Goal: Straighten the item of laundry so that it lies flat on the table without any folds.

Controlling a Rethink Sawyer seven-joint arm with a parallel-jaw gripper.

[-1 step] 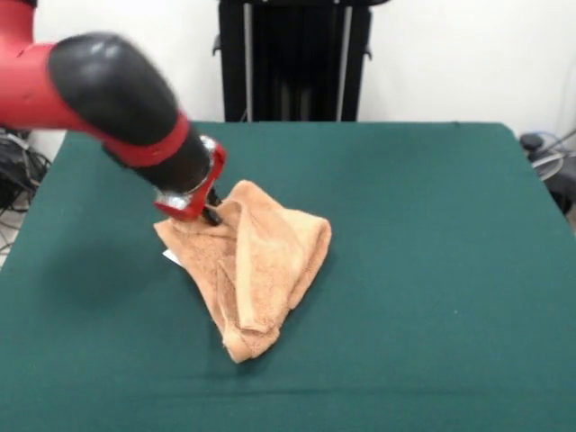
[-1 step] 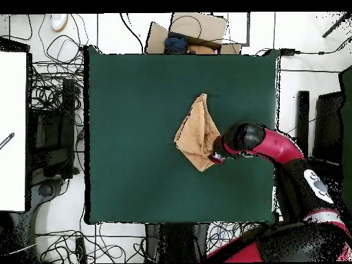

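The item of laundry (image 1: 256, 267) (image 2: 195, 132) is an orange-tan towel, bunched into a rough triangle with thick folds, lying near the middle of the dark green table (image 1: 432, 252) (image 2: 130, 137). A small white tag peeks out at its left edge in the front view. My gripper (image 1: 209, 214) (image 2: 216, 152) presses down onto the towel's upper left corner in the front view, at the towel's edge toward the robot in the overhead view. The red and black wrist hides most of the gripper.
Bare green cloth surrounds the towel on every side. Cables and boxes lie on the floor around the table in the overhead view, and a cardboard box (image 2: 196, 31) sits beyond the far edge. A black stand (image 1: 292, 58) rises behind the table.
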